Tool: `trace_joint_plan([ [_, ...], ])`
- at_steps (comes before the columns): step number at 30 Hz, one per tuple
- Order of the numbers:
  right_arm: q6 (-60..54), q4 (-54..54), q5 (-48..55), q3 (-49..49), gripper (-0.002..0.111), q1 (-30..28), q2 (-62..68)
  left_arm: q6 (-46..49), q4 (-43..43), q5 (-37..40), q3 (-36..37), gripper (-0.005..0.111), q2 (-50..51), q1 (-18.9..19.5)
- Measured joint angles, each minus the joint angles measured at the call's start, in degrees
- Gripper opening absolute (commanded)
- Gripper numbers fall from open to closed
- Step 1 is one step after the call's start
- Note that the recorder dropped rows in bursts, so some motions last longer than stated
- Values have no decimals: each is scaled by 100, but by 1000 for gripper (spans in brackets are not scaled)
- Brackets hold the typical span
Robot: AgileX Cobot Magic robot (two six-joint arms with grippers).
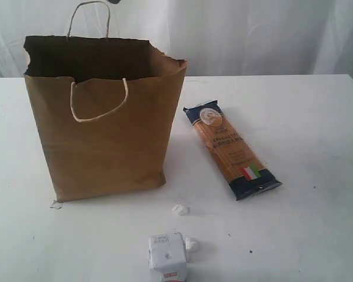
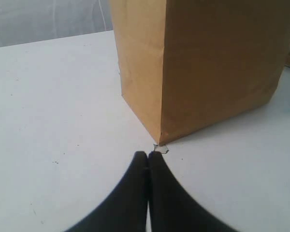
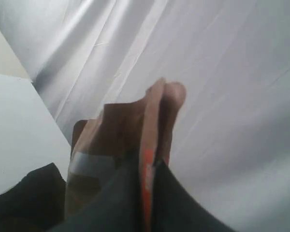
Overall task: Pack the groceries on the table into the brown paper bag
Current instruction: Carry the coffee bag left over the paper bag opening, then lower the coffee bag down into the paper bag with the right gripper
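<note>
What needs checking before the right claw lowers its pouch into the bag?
1. Brown paper bag upright, mouth open: ok.
2. Right claw shut on the brown orange-labelled pouch: ok.
3. Pouch above the bag's mouth: cannot tell; only curtain shows behind it.
4. Left claw shut, empty, back from the bag, clear of the mouth: ok.
5. Spaghetti packet and white carton packed: not ok; both lie on the table.
</note>
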Motion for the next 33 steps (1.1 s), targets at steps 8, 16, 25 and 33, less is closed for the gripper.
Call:
trace_joint_plan([
  [8, -563, 12, 164, -541, 0, 310, 627, 0, 0, 0, 0, 0, 0, 0],
  [16, -906, 12, 599, -900, 0, 382, 1080, 0, 0, 0, 0, 0, 0, 0],
  [25, -1572, 12, 765, -927, 0, 382, 1493, 0, 0, 0, 0, 0, 0, 0],
  [33, -1817, 12, 865, -927, 0, 277, 1885, 0, 0, 0, 0, 0, 0, 0],
])
